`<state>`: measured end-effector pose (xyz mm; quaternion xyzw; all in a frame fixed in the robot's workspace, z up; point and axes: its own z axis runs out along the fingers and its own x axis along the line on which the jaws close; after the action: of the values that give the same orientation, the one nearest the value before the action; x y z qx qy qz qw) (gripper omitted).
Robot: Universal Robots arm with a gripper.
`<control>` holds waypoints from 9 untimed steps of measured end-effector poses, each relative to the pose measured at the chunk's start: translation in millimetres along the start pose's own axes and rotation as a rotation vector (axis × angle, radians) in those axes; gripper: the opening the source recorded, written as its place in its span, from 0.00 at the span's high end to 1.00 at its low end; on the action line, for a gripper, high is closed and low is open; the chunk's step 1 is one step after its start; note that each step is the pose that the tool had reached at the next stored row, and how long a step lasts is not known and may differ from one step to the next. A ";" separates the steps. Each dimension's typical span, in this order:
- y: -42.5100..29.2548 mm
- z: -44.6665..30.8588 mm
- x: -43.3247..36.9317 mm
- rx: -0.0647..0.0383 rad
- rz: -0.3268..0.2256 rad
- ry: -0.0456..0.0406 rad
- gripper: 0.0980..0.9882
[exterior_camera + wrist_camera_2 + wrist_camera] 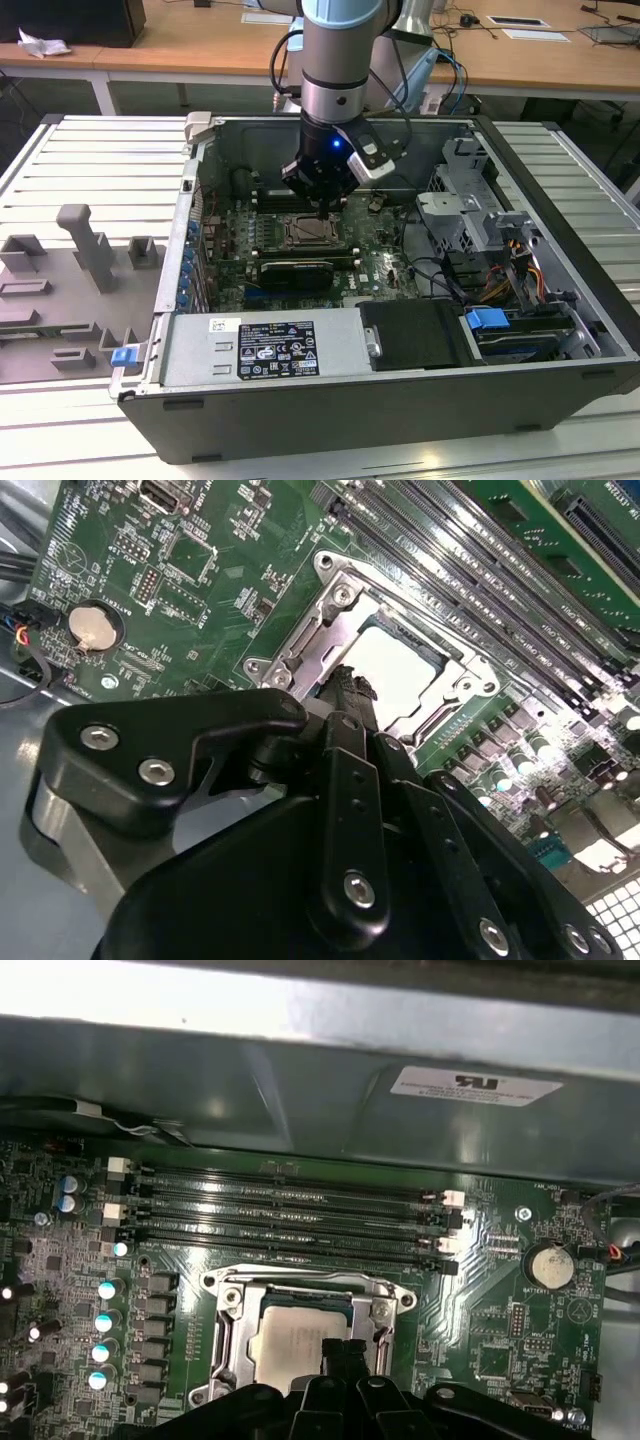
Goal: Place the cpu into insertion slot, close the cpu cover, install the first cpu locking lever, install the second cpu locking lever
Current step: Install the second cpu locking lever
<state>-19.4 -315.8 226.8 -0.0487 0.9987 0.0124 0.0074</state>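
Observation:
The pale silver cpu [292,1337] lies flat in the insertion slot [291,241] on the green motherboard, inside the open computer case. The silver cpu cover [231,1332] lies down around it, so the chip shows through the cover's window [398,668]. My gripper [345,1352] hangs just over the edge of the cpu, fingertips [352,685] pressed together with nothing seen between them. In the exterior view the gripper [322,207] stands directly above the socket. The black finger links hide the near side of the socket in both wrist views.
Long memory slots [290,1222] run along one side of the socket, under the case wall [300,1090]. A coin battery [549,1266] sits on the board. A black graphics card [295,272], a drive cage [462,212] and cables crowd the case.

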 end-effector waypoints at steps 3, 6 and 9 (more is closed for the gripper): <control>-1.7 -0.1 0.1 0.000 0.000 0.0000 0.99; -4.1 -0.1 0.4 0.000 0.000 0.0000 0.99; -5.2 -0.4 0.5 0.000 0.000 0.0001 0.99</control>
<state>-19.5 -321.0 227.1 -0.0486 0.9987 0.0123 0.0073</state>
